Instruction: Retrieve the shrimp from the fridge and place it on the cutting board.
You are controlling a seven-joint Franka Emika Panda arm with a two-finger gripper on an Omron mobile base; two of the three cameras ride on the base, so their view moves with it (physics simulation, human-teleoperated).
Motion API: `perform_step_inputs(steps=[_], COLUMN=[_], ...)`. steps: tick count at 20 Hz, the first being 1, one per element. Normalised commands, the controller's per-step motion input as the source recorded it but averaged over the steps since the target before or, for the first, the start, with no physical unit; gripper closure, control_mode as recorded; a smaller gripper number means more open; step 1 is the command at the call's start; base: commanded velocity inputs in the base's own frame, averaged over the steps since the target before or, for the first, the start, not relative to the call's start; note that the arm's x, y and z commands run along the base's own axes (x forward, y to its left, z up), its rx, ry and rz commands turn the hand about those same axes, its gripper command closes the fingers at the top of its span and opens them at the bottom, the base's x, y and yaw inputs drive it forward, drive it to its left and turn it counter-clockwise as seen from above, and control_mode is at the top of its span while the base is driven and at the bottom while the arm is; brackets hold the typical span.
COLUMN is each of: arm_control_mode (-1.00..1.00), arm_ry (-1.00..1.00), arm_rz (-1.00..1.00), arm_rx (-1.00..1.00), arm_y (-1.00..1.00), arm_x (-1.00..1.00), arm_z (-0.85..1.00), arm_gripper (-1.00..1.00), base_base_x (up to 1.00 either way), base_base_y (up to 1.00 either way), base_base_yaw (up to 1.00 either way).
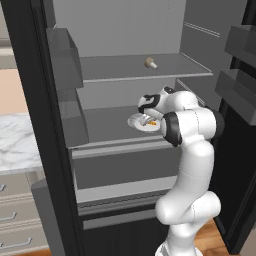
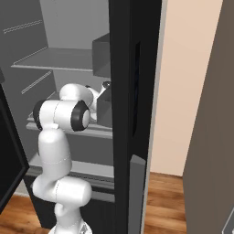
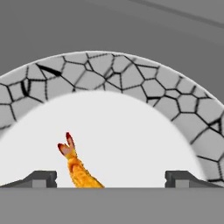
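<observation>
Left base view: fridge point(image 1: 30, 90) open, grey shelves; hand point(image 1: 148, 118) at frame centre over the plate point(image 1: 136, 121) holding the shrimp point(image 1: 151, 122).
Right base view: arm reaches into the fridge.
Hand view: fingertips point(image 3: 41, 178) spread, shrimp between, lower left. Risk: off-centre closing may flick it away.

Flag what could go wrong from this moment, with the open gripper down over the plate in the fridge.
1. The shrimp lies off-centre between the fingertips, nearer the left one, so the gripper may close badly and pinch only its edge.
2. Its fingers sit low over the plate; pressing further could shove or tip it on the fridge shelf.
</observation>
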Motion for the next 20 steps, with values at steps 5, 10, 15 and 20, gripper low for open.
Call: perform_step_inputs(steps=[5,10,15,20], arm_control_mode=[-1.00,-1.00,-1.00,-1.00], arm_ry=[0.00,0.00,0.00,0.00], arm_rz=[0.00,0.00,0.00,0.00], arm_rx=[0.00,0.00,0.00,0.00], arm_y=[0.00,0.00,0.00,0.00], arm_x=[0.00,0.00,0.00,0.00], arm_z=[0.00,0.00,0.00,0.00], arm_gripper=[1.00,1.00,1.00,1.00], base_base_x=[0.00,0.00,0.00,0.00], base_base_y=[0.00,0.00,0.00,0.00], base_base_yaw=[0.00,0.00,0.00,0.00])
